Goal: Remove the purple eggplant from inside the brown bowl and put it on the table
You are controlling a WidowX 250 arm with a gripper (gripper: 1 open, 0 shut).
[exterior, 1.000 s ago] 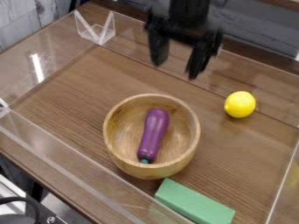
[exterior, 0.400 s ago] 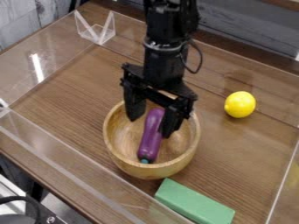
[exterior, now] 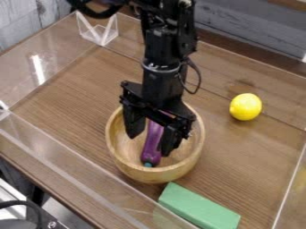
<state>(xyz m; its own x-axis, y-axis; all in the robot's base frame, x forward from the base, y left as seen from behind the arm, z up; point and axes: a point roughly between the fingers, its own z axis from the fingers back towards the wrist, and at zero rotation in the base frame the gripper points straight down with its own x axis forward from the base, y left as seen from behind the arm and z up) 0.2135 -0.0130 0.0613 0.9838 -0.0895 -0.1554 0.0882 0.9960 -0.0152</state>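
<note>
The purple eggplant [exterior: 153, 145] lies inside the brown bowl [exterior: 125, 154] at the middle of the table [exterior: 72, 94], its stem end toward the front. My gripper [exterior: 152, 139] points straight down into the bowl, open, with one black finger on each side of the eggplant. The fingers and wrist cover the eggplant's upper half. I cannot tell whether the fingers touch it.
A yellow lemon [exterior: 245, 106] sits to the right of the bowl. A green block [exterior: 198, 208] lies at the front right, just beyond the bowl's rim. Clear acrylic walls [exterior: 48, 54] edge the tabletop, and a clear stand [exterior: 98, 27] is at the back left.
The gripper came from the back of the table toward the front and sank into the bowl, ending astride the eggplant. It stayed open. The eggplant and bowl have not moved.
</note>
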